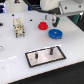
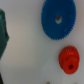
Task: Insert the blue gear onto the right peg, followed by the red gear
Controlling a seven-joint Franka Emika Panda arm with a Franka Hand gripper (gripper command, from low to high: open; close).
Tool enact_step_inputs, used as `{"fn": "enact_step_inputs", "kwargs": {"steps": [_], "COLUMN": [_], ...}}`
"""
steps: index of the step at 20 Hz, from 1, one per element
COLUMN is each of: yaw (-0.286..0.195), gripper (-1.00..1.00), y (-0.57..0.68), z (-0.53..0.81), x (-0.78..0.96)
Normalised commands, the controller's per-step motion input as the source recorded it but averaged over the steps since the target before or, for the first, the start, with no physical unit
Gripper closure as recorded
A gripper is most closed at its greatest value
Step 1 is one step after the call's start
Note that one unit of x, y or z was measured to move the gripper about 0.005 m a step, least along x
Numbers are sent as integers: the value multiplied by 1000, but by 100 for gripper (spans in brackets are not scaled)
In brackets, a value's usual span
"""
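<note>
Exterior view, from its left: a small beige object (image 1: 19, 27) stands on the white counter (image 1: 12, 55). Nearer the camera lies a white, black-bordered plate (image 1: 46, 55) carrying two dark pegs; the right peg (image 1: 50, 50) is bare. The red gear (image 1: 43, 25) and, further right, the blue gear (image 1: 55, 33) lie flat on the counter, apart. The end effector (image 1: 53, 21) hovers over them holding nothing; its opening cannot be judged. No writing is legible.
</note>
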Motion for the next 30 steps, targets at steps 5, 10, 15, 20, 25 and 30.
{"fn": "enact_step_inputs", "kwargs": {"steps": [5, 10, 15, 20, 25, 30], "yaw": [0, 0, 0, 0, 0, 0], "gripper": [-100, -100, -100, 100, 100, 100], "y": [-102, -192, -90, -1, 0, 3], "z": [-493, -448, -347, -184, -144, 53], "x": [-197, -270, -307, -297, -221, -30]}}
